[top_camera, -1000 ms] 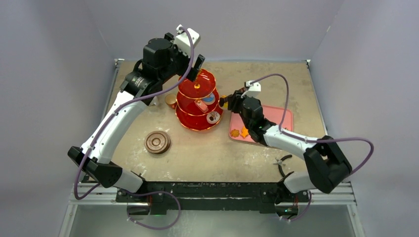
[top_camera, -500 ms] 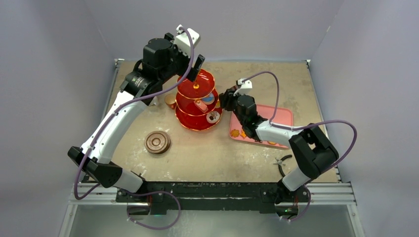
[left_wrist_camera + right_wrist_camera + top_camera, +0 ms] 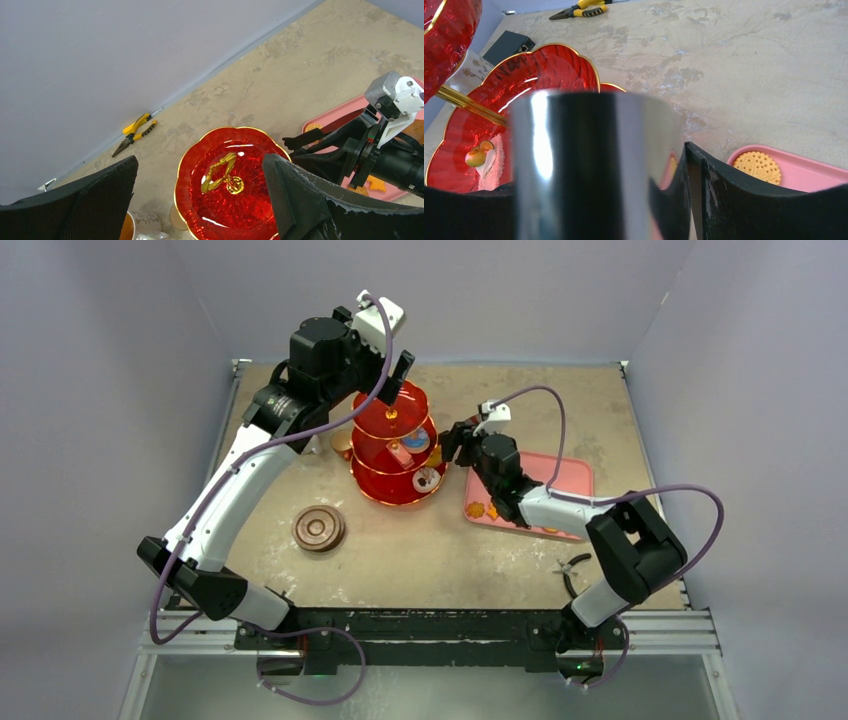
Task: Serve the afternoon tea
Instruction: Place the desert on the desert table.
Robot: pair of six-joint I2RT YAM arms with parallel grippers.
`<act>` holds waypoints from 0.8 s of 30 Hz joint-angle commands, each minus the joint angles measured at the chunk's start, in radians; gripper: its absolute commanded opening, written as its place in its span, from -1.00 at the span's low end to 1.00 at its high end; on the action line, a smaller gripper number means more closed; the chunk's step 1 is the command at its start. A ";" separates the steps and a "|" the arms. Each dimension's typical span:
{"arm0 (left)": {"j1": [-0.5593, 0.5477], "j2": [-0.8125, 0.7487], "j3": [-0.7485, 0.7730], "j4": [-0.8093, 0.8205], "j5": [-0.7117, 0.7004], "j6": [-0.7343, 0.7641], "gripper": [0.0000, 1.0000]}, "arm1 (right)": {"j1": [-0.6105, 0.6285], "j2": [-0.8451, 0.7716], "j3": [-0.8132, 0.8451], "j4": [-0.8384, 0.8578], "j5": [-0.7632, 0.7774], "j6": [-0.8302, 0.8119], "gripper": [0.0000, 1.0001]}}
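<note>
The red three-tier stand (image 3: 385,485) stands mid-table with small pastries (image 3: 415,437) on its tiers. My left gripper (image 3: 397,375) hovers open above the top tier (image 3: 235,210), one finger on each side of the gold handle (image 3: 220,172), apart from it. My right gripper (image 3: 452,445) is at the stand's right side. In the right wrist view a shiny metal cylinder (image 3: 594,165) fills the space between its fingers (image 3: 749,200); contact is unclear. A pastry (image 3: 476,157) lies on a lower tier (image 3: 539,75). The white mug (image 3: 127,225) sits left of the stand. Brown saucers (image 3: 318,528) lie front left.
The pink tray (image 3: 565,475) lies right of the stand with biscuits (image 3: 475,508) on it, one round yellow biscuit (image 3: 756,166) close to the right fingers. Black tongs (image 3: 572,570) lie near the right arm's base. Yellow-handled pliers (image 3: 135,132) rest by the back wall.
My right gripper has swung left from above the tray's edge up to the stand's right side. The stand has shifted slightly left. The left arm has stayed still.
</note>
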 commanded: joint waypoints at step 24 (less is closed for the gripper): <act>0.005 -0.025 -0.004 0.033 0.020 -0.010 0.90 | -0.217 -0.546 -0.149 -0.610 0.288 0.213 0.27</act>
